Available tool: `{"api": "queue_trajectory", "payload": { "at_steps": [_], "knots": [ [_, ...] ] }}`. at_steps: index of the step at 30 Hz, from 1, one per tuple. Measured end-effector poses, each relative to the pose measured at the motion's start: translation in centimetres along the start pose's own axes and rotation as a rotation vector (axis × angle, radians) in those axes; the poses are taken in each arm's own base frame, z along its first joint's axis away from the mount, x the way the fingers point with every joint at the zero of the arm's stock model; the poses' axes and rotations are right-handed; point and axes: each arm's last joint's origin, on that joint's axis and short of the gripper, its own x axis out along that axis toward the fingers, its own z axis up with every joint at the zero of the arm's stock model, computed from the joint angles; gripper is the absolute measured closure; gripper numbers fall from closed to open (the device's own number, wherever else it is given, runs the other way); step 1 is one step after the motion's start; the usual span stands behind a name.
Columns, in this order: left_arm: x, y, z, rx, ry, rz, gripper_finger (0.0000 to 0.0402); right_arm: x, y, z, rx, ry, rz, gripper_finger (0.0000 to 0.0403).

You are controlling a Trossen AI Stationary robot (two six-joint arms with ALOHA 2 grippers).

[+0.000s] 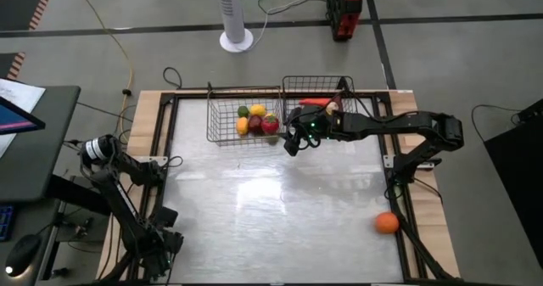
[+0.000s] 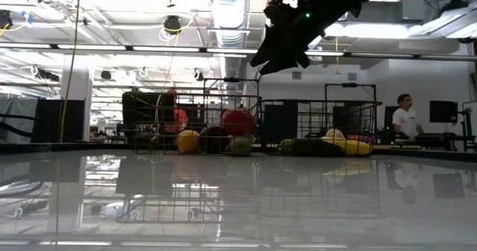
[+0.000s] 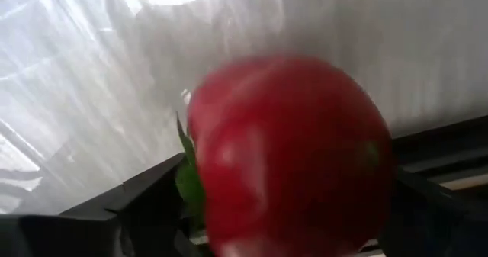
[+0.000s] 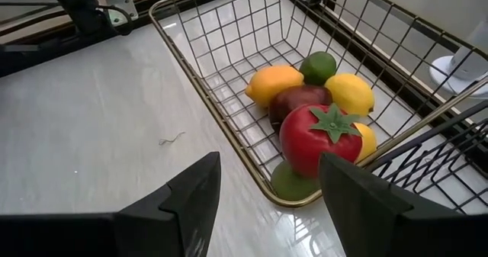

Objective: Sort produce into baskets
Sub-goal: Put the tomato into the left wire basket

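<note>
My left gripper (image 1: 166,245) is at the table's near left corner. Its wrist view is filled by a round red fruit with a green leaf (image 3: 290,154), which sits between its two dark fingers. My right gripper (image 1: 293,142) is open and empty, well above the table (image 2: 283,46), just in front of the near right corner of the silver basket (image 1: 210,116). That basket holds several round fruits, among them a red tomato (image 4: 320,139). The darker basket (image 1: 316,79) beside it holds long produce (image 1: 314,102). An orange (image 1: 387,223) lies on the table at the near right. My left gripper has the round red fruit between its two fingers, one finger (image 3: 149,207) at each side of it. The fruit's green leaf (image 3: 187,181) is beside one finger. The fruit itself hides the places of contact. I cannot tell whether it rests on the table.
The two baskets stand side by side at the table's far edge (image 2: 197,124) (image 2: 320,124). The white table top lies between them and the near edge. A person (image 2: 405,117) stands in the room far behind the table.
</note>
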Motion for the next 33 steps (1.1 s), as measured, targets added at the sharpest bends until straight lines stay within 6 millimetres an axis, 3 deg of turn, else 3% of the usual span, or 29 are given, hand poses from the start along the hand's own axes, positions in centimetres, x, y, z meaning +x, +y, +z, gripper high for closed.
{"api": "queue_trajectory", "payload": {
  "at_steps": [9, 16, 23, 29, 33],
  "knots": [
    [-0.2, 0.8, 0.8, -0.048, -0.072, 0.053, 0.016, 0.0, 0.0, -0.1, 0.003, 0.009, -0.002, 0.0154],
    [-1.9, 2.7, 1.5, -0.077, -0.253, 0.192, 0.0145, -0.2, 0.2, -1.0, 0.019, 0.106, 0.024, 0.0154],
    [-6.1, 8.2, 1.8, -0.181, -0.5, 0.431, 0.0146, -1.1, 2.4, -3.2, 0.019, 0.294, 0.084, 0.0154],
    [-8.8, 14.4, 2.3, -0.332, -0.586, 0.655, 0.0146, -3.1, 5.3, -5.6, -0.074, 0.472, 0.131, 0.0154],
    [-10.3, 18.5, 2.8, -0.408, -0.618, 0.713, 0.0145, -4.6, 7.0, -7.0, -0.111, 0.554, 0.118, 0.0154]
  ]
}}
